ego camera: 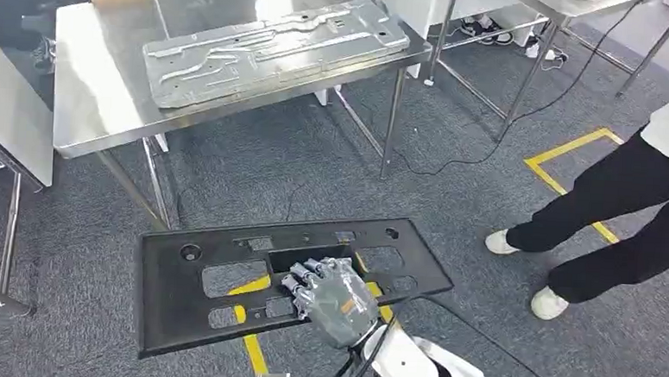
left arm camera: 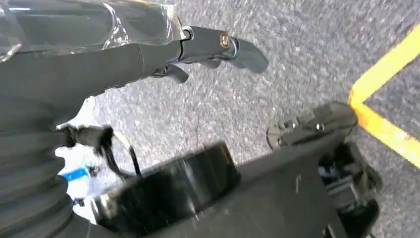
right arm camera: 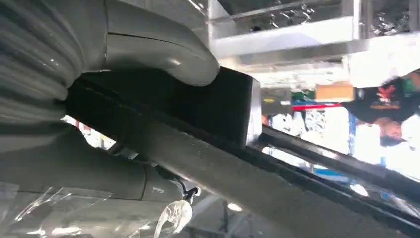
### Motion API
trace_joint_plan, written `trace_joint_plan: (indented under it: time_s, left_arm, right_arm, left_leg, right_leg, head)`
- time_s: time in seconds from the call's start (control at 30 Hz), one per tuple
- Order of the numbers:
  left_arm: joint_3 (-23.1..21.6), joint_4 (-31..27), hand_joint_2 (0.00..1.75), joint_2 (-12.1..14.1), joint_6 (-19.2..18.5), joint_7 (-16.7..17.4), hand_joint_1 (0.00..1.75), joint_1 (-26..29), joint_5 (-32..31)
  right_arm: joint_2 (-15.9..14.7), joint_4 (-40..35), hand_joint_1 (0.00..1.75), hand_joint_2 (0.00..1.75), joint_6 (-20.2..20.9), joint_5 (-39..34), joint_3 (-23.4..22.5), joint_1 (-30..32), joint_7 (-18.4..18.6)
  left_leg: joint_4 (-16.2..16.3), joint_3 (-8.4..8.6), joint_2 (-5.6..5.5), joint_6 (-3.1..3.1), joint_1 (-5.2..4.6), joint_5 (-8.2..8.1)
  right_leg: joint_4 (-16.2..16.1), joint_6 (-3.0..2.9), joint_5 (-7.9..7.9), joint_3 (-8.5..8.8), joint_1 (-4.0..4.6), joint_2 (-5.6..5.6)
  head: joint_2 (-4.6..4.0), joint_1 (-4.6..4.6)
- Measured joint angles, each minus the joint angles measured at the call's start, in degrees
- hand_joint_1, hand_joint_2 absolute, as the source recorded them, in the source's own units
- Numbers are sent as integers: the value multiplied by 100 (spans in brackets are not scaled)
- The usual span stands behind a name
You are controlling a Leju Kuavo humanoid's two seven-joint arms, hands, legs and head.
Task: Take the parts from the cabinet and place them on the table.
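From the head view you see the right hand (ego camera: 336, 297) gripping a flat black panel (ego camera: 222, 295), a long part with several cut-out openings, carried roughly level above the grey carpet (ego camera: 262, 176). The fingers (ego camera: 305, 273) lie over the panel's top face beside one of the openings, near its right half. Through the cut-outs you can make out yellow floor tape (ego camera: 250, 322).

Ahead of the panel stands a steel table (ego camera: 94, 98), and on it lies a pressed silver metal sheet (ego camera: 274, 47), set at a slant across the top. To the right, a person in dark trousers and white shoes (ego camera: 615, 220) stands on the carpet near a yellow marked corner (ego camera: 575, 154).

The right wrist view gives you what the head view hides: the thick grey thumb (right arm camera: 163, 52) presses on the panel's dark edge (right arm camera: 218, 106), so the panel is clamped between thumb and fingers. Beyond it you see bright steel framing, too blurred to place.

The left wrist view shows the left hand (left arm camera: 198, 49) above the carpet, its fingers stretched out with nothing in them. A dark part (left arm camera: 277, 168) crosses that picture nearby; you cannot tell whether the hand touches it.
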Motion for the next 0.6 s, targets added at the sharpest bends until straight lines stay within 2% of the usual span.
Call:
trace_joint_plan:
  time_s: [0.07,0.1,0.13,0.17,0.23,0.27,0.3,0.33,0.4,0.43,0.47,0.5,0.53,0.57,0.6]
  left_arm:
    - [0,0,175,-2,6,2,0,1,-2]
    - [0,0,175,-2,7,2,0,15,-7]
    - [0,0,175,-2,4,2,0,26,-7]
    - [-2,0,175,-7,-2,2,0,43,-7]
    - [-2,0,175,-7,0,2,0,49,-9]
    - [-2,0,175,-11,-2,2,0,57,-9]
    - [-2,0,175,-15,5,2,0,40,-9]
    - [-2,0,175,-11,0,4,0,28,-5]
    - [-2,0,175,-20,-9,9,0,41,-9]
    - [-4,2,175,-2,-2,11,0,38,-9]
    - [-4,-2,175,-22,0,11,0,36,-9]
    - [-4,-2,175,-28,0,11,0,21,-9]
    - [-4,-2,175,-28,0,11,0,6,-9]
    - [0,-2,175,-26,0,7,0,6,2]
    - [2,-2,175,-22,0,-9,0,-13,2]
  right_arm:
    - [-4,2,175,175,2,0,0,23,0]
    - [-13,4,175,175,4,0,2,35,0]
    - [-18,7,175,175,4,0,2,44,0]
    - [-20,7,175,175,4,0,2,49,0]
    - [-20,4,175,175,2,0,2,48,0]
    - [-22,9,175,175,2,0,2,53,0]
    - [-33,15,175,175,4,0,7,53,2]
    - [-31,4,175,175,0,2,4,38,-2]
    - [-37,4,175,175,2,0,4,36,2]
    - [-33,2,175,175,0,0,4,37,2]
    - [-22,2,175,175,0,0,2,27,2]
    - [-22,2,175,175,0,0,0,18,15]
    - [-15,2,175,175,0,0,0,8,11]
    - [-15,2,175,175,0,0,2,15,11]
    - [-17,2,175,175,2,2,2,27,11]
  left_leg:
    - [1,53,2,24,-40,-70]
    - [3,92,0,33,-62,-111]
    - [3,141,-3,41,-86,-155]
    - [3,213,-6,48,-107,-208]
    - [1,379,-9,47,-134,-326]
    - [-17,388,-4,42,-125,-384]
    - [-14,440,-18,21,-135,-401]
    - [-19,403,-11,-16,-124,-424]
    - [-4,457,-13,-50,-125,-417]
    - [68,458,-16,-59,-178,-417]
    - [325,321,-3,-92,-172,-407]
    - [715,96,-5,-143,-123,-435]
    - [1171,-204,-3,-206,-52,-559]
    - [1578,-494,-1,-267,8,-792]
    - [1846,-701,1,-318,45,-986]
  right_leg:
    - [837,41,-328,-557,6,-2]
    - [1126,36,-413,-809,33,-1]
    - [1123,21,-340,-910,55,-1]
    - [855,-46,-121,-875,82,0]
    - [-156,-145,546,-526,148,1]
    - [-504,-246,793,-382,201,18]
    - [-515,-238,616,-462,221,14]
    - [-559,-257,730,-430,235,16]
    - [-605,-332,721,-402,234,4]
    - [-637,-341,727,-323,158,14]
    - [-676,-353,709,-256,139,8]
    - [-686,-381,690,-230,115,5]
    - [-686,-374,662,-221,105,8]
    - [-686,-362,625,-199,101,13]
    - [-686,-343,588,-168,89,11]
  head:
    - [0,-2]
    - [0,-2]
    - [0,-2]
    - [0,-2]
    - [0,-2]
    - [0,-7]
    - [-4,-22]
    - [0,-11]
    - [0,-9]
    - [0,-9]
    - [-2,-22]
    - [0,-59]
    - [0,-63]
    - [0,-61]
    - [0,-63]
